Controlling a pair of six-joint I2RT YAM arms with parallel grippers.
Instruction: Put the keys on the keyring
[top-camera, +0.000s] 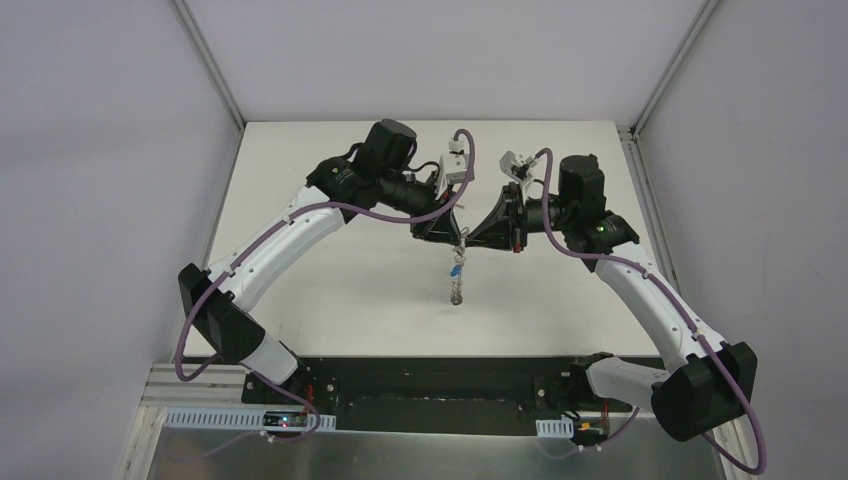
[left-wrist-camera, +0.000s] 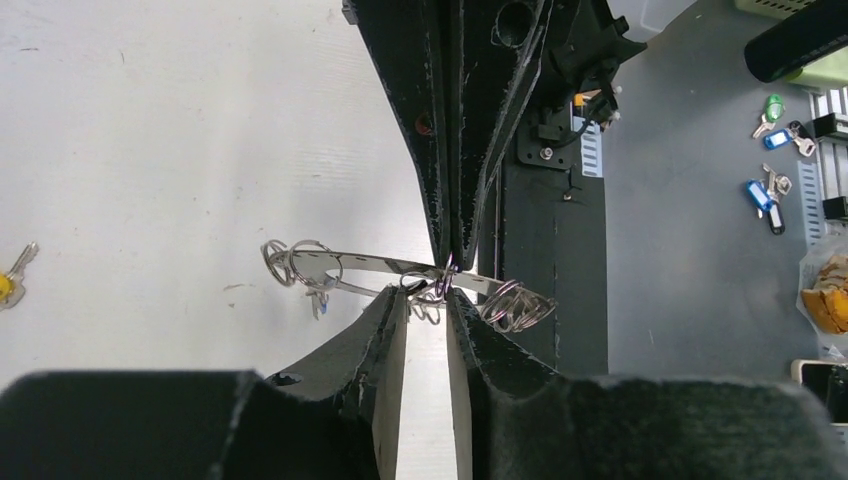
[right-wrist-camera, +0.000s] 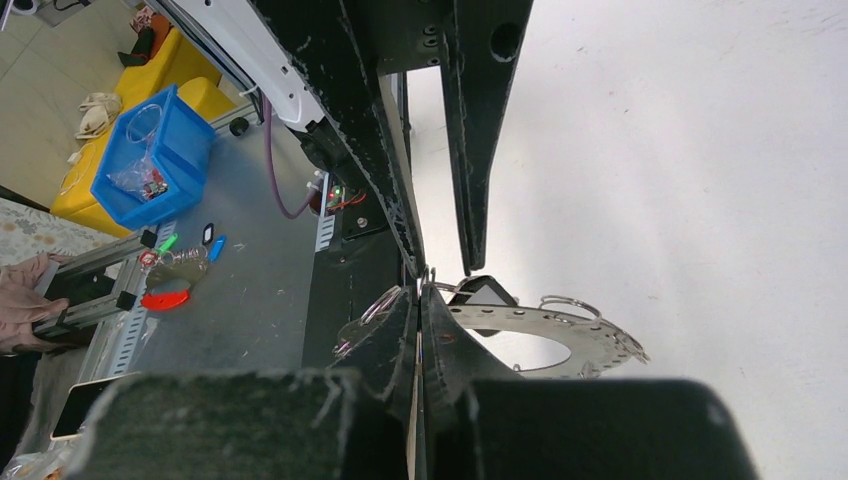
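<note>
The keyring (top-camera: 458, 272) hangs in the air over the middle of the white table, held up where the two arms meet. Its flat grey band (right-wrist-camera: 590, 335) carries small wire loops. My right gripper (right-wrist-camera: 418, 290) is shut on its rim. My left gripper (left-wrist-camera: 427, 297) faces it with a narrow gap between the jaws, and a small wire loop (left-wrist-camera: 428, 308) lies between its tips. A black key head (right-wrist-camera: 488, 293) sits at the ring beside one left fingertip; I cannot tell if it is held. A blue-headed key (left-wrist-camera: 318, 303) dangles from the ring. A yellow key (left-wrist-camera: 8, 285) lies on the table.
The black base plate (top-camera: 430, 380) runs along the table's near edge. Beyond it, on the grey bench, lie spare keys with coloured tags (left-wrist-camera: 770, 190). A blue bin (right-wrist-camera: 150, 150) stands further off. White walls close in the table's sides and back.
</note>
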